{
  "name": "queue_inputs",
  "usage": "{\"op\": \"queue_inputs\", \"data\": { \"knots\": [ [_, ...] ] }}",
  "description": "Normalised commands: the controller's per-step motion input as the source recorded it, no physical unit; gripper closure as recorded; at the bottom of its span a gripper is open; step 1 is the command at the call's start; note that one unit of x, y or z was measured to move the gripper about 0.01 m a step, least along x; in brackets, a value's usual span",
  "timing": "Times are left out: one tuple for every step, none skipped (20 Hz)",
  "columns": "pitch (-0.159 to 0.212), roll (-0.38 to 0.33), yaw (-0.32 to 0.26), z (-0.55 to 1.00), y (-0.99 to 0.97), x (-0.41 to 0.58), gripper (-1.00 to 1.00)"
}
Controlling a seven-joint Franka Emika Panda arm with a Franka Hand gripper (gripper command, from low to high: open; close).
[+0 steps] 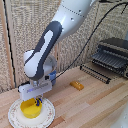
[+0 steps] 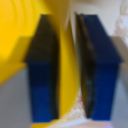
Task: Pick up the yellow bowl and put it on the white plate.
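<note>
Tool [image 1: 36, 101] is letting go of the yellow bowl's [image 1: 31, 111] wall, bowl over the white plate [image 1: 47, 116]. Opening while tilted could tip it.

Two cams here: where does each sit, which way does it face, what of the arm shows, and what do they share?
Exterior view: off the arm, raised, looking down across the wooden table; shows the white arm, gripper, yellow bowl, plate, orange block and toaster oven.
Wrist view: on the wrist, looking down past the fingers; shows the bowl wall between the two blue fingers and a bit of plate.
Shared: gripper, bowl, plate.
</note>
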Motion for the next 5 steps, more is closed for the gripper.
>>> {"op": "queue_inputs", "data": {
  "knots": [
    [-0.017, 0.063, 0.072, 0.79, -0.19, 0.229, -1.00],
    [-0.025, 0.048, 0.030, 0.73, -0.15, 0.280, -1.00],
    [-0.057, 0.010, 0.043, 0.73, -0.14, 0.271, -1.00],
    [-0.077, 0.000, 0.069, 0.70, -0.13, 0.266, -1.00],
    [-0.010, 0.000, 0.079, 0.63, -0.04, 0.366, -1.00]
  ]
}}
